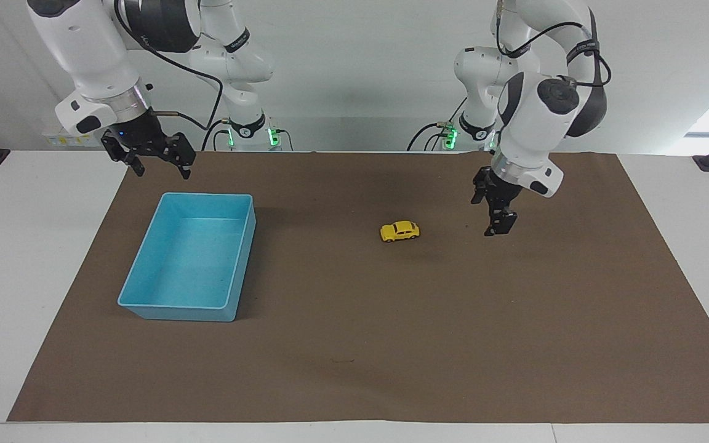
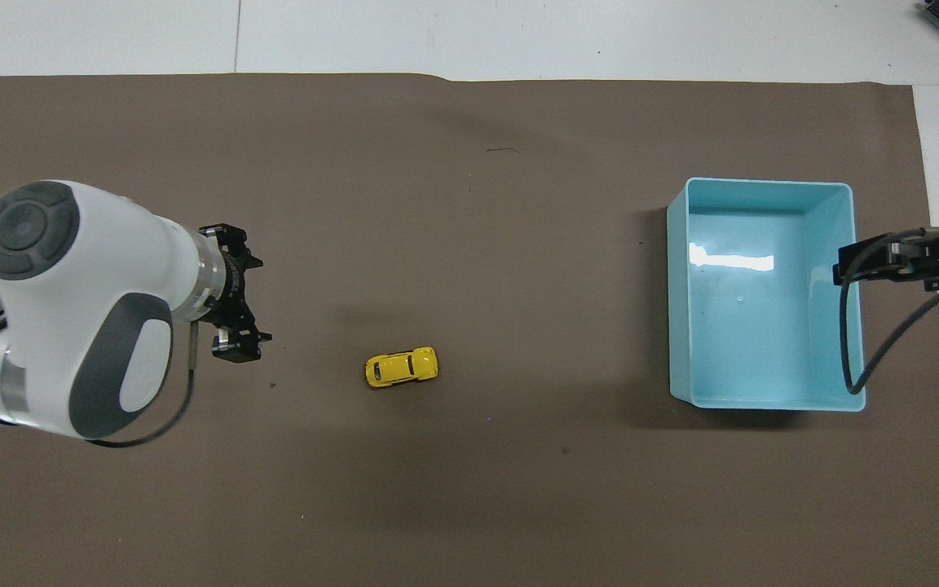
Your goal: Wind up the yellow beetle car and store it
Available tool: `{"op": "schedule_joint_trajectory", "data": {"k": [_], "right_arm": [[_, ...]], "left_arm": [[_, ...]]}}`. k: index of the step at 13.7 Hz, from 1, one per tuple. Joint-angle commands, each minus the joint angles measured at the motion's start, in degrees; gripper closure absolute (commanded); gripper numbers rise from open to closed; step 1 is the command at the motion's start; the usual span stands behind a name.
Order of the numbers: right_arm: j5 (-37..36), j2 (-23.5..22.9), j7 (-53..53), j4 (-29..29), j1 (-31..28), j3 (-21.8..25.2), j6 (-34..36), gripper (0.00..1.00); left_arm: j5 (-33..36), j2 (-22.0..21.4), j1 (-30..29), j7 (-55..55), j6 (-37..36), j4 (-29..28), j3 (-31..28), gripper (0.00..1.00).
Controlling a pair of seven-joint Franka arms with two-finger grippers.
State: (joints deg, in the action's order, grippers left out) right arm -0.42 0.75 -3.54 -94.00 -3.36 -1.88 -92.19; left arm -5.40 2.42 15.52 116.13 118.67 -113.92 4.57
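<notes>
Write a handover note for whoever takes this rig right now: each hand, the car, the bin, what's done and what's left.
Left hand: up in the air over the brown mat, beside the yellow beetle car toward the left arm's end of the table; open, holding nothing.
Right hand: open, waiting above the mat by the blue bin, at the bin's edge away from the car.
Car: on its wheels on the mat, mid-table, untouched by either hand.
Bin: at the right arm's end, nothing in it.
Done: nothing on the car yet.
Left: grasp the car, wind it up, put it in the bin.
</notes>
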Motion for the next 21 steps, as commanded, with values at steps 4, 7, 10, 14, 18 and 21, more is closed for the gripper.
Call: {"op": "schedule_joint_trajectory", "data": {"k": [4,7,10,14,18,21], "right_arm": [[0.77,0.31,-0.76,-0.05,-0.42,-0.4,0.17,0.0],[0.77,0.31,-0.67,-0.05,-0.42,-0.4,0.17,0.0],[0.77,0.31,-0.76,-0.05,-0.42,-0.4,0.17,0.0],[0.77,0.31,-0.76,-0.05,-0.42,-0.4,0.26,0.0],[0.77,0.31,-0.76,-0.05,-0.42,-0.4,0.26,0.0],[0.77,0.31,-0.76,-0.05,-0.42,-0.4,0.26,0.0]], "left_arm": [[-3.48,5.49,8.98,14.2,7.87,-2.26,-0.97,0.0],[-3.48,6.28,12.68,20.35,16.83,-6.47,-0.88,0.0],[-3.48,7.08,15.76,22.04,20.09,-8.76,-0.97,0.0],[-3.48,9.52,17.44,24.15,26.32,-12.2,-1.06,0.0],[-3.39,10.15,17.17,23.97,25.82,-11.94,-1.14,0.0],[-3.04,9.54,17.17,23.53,23.02,-11.33,-1.23,0.0]]}}
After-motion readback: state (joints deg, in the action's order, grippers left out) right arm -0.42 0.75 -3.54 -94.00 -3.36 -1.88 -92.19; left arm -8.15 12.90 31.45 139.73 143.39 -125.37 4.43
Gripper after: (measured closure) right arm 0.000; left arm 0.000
